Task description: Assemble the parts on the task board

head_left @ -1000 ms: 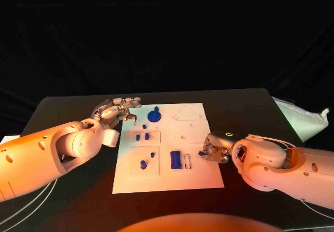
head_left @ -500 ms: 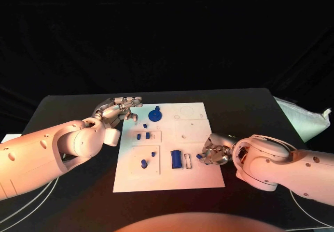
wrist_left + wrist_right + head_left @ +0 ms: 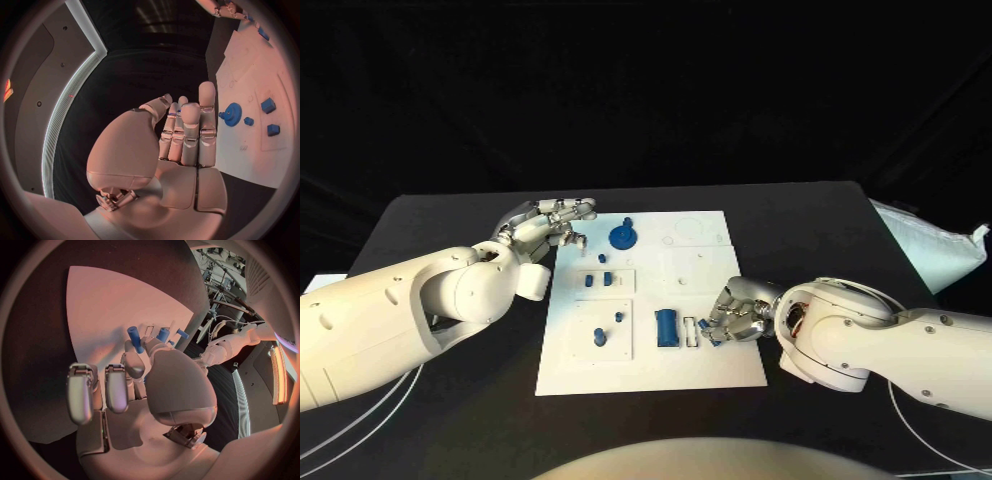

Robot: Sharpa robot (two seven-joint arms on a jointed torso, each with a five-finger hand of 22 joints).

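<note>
While right hand (image 3: 737, 317) grips peg (image 3: 134, 338), left hand (image 3: 548, 222) hovers.

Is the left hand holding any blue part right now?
No, the left hand holds nothing; its fingers are straight, beside the blue gear.

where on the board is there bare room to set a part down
Bare: the task board's near strip and its right column between the far outlines and the right hand. Crowded: the left column from the blue gear down, and the blue block beside that hand.
</note>
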